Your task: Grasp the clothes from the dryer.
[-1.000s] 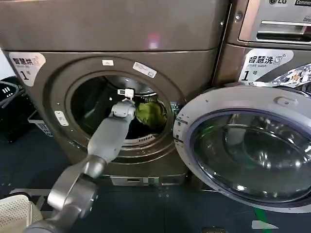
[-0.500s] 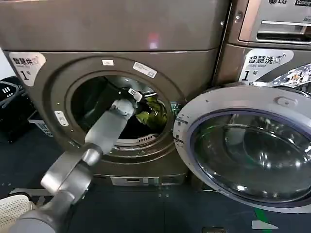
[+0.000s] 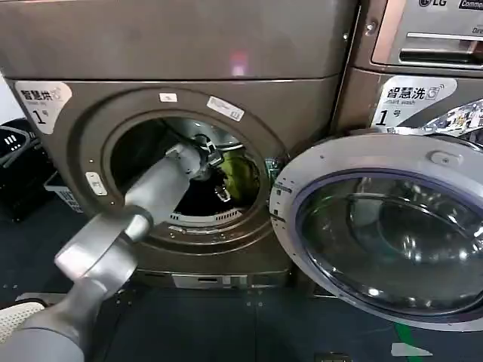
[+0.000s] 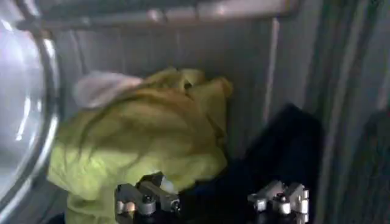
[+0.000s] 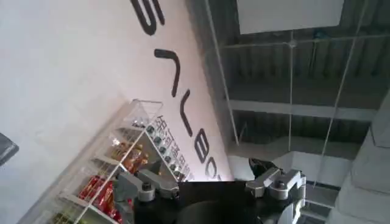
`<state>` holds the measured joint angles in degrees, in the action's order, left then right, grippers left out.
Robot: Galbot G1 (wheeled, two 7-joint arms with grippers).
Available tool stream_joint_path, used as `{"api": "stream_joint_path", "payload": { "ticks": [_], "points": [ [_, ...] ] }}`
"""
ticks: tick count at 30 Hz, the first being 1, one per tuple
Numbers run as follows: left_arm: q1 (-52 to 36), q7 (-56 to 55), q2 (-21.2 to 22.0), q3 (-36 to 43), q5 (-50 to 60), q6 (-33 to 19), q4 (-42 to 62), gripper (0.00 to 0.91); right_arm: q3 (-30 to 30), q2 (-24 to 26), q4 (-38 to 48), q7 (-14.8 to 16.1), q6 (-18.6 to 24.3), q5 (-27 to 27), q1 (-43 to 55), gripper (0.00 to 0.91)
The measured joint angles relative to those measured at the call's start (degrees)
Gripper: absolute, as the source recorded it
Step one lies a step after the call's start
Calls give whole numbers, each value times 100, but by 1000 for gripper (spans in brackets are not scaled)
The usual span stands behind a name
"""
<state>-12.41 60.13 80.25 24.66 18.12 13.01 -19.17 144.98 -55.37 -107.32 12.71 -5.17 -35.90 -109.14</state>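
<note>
The bronze-brown dryer (image 3: pixel 75 173) stands with its round opening uncovered and its silver-rimmed glass door (image 3: pixel 392 226) swung out to the right. Inside the drum lie the clothes: a yellow-green garment (image 3: pixel 240 172) (image 4: pixel 140 134) and, beside it, a dark garment (image 4: pixel 268 158). My left arm reaches through the opening. Its gripper (image 3: pixel 219 177) (image 4: pixel 213 199) is open just in front of both garments, one fingertip at the yellow-green edge and dark cloth lying between the fingers. My right gripper (image 5: pixel 210 182) is open and holds nothing, pointing up at a wall and ceiling.
A second bronze machine with a drawer panel (image 3: pixel 423 45) stands at the right, behind the open door. A black basket (image 3: pixel 15 151) sits left of the dryer and a white basket (image 3: pixel 15 317) is at the lower left. The floor is dark.
My left arm has pushed deeper into the drum and the gripper has turned, its fingers now spread in front of the garments.
</note>
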Motion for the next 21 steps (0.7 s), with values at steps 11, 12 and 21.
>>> {"api": "stream_joint_path", "payload": {
  "ticks": [11,12,21],
  "points": [
    [-30,159,38,192,533,152,107,907,-36,-2,-1,8,8,14,24,907],
    [-21,164,45,205,555,138,117,907,-45,1,-2,8,8,16,33,907],
    [65,111,56,330,666,67,221,907,-179,21,-36,9,25,92,125,907]
  ]
}}
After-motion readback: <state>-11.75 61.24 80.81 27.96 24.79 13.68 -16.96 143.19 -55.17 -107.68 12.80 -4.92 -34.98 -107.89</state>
